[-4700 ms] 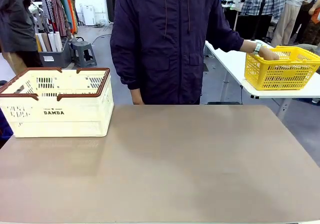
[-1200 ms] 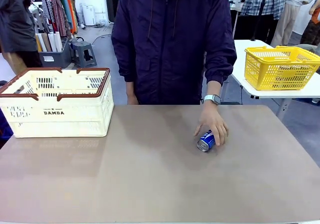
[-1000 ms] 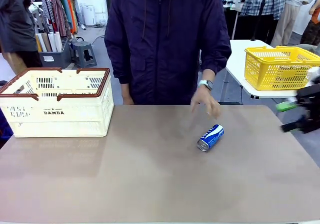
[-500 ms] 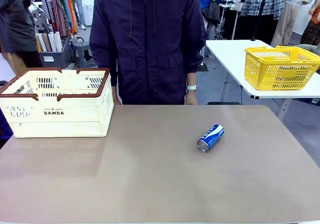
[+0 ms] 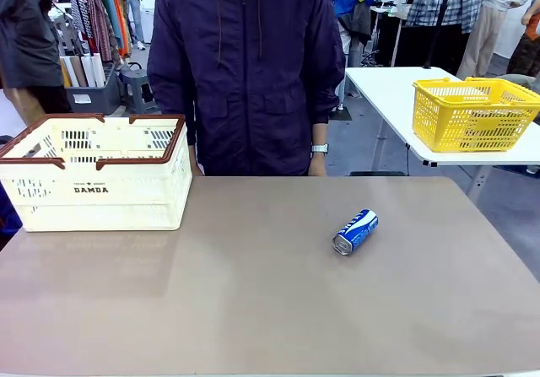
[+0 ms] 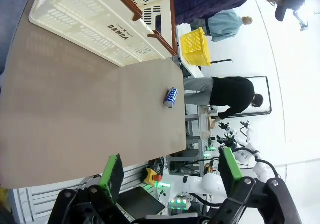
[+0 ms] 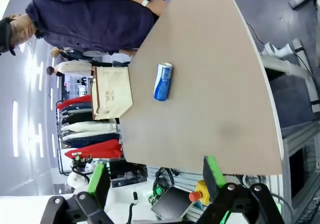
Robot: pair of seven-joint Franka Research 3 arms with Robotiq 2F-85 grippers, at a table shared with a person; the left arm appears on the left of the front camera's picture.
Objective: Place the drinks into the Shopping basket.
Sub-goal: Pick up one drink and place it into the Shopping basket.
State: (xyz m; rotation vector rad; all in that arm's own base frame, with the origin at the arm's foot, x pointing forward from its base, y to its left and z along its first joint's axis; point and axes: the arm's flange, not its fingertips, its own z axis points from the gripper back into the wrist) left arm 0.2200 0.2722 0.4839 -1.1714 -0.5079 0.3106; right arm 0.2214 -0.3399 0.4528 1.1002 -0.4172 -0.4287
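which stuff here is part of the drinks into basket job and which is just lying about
Job: blue-and-white can, lying on its side on the brown table; cream DAMDA basket at the table's left end.
Not the job: yellow mesh basket on the white side table; grey stool behind.

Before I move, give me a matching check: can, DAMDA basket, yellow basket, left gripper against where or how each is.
1 blue can
2 Shopping basket
3 yellow basket
4 left gripper

A fingers open, holding nothing
B on the white side table
C lying on its side, right of the table middle
D far left of the table

Pairs: 1-C, 2-D, 3-B, 4-A
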